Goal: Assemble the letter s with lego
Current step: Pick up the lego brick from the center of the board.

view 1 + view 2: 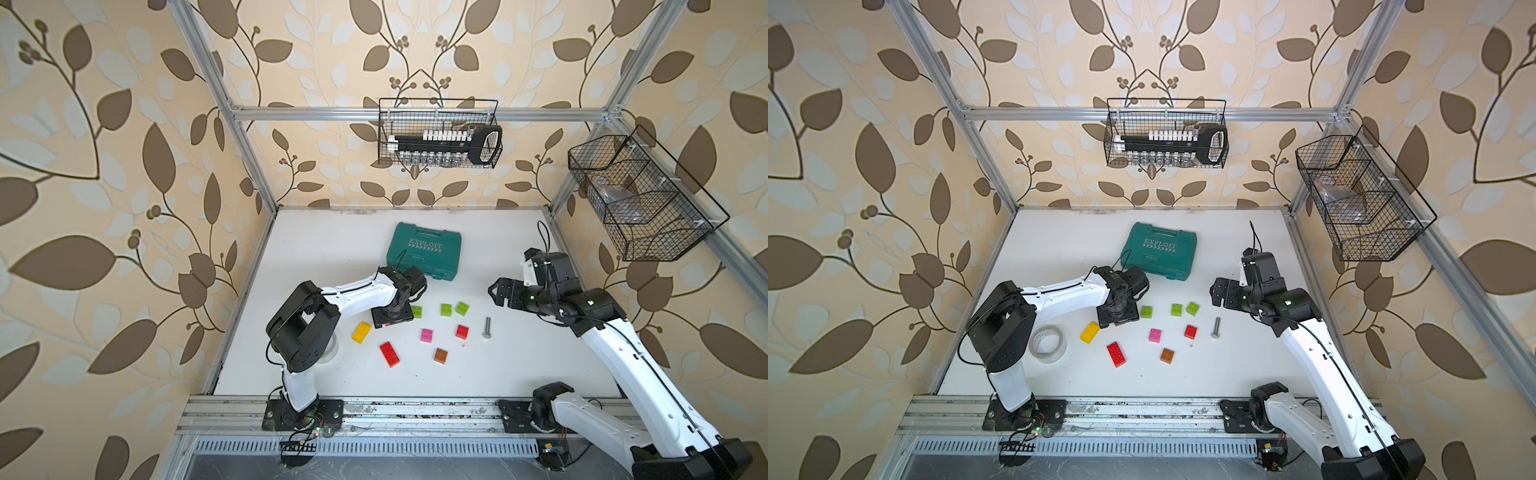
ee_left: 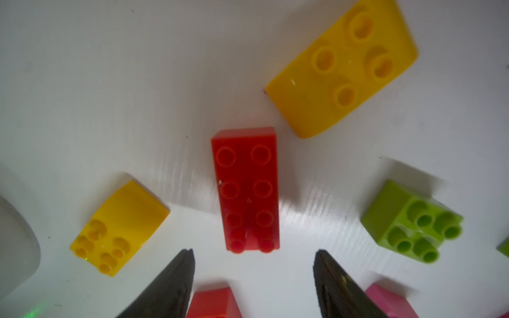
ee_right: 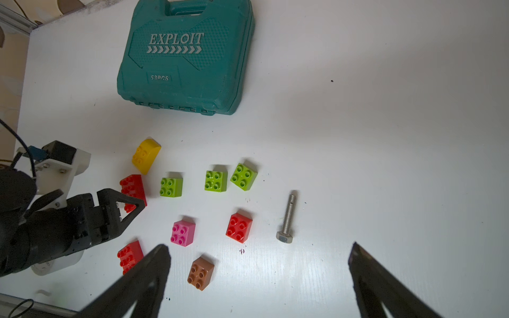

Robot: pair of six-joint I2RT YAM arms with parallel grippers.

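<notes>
Plainly in our left wrist view — scarcely overhead — long red brick (image 2: 246, 190) just ahead of left gripper (image 2: 253, 252), parted, empty; right gripper (image 3: 259, 245) wide.

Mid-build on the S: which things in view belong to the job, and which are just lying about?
Job: two long red bricks, two yellow bricks, three green bricks, pink brick, small red brick, brown brick.

Lying about: bolt, teal tool case, tape roll, two wire wall baskets.
</notes>
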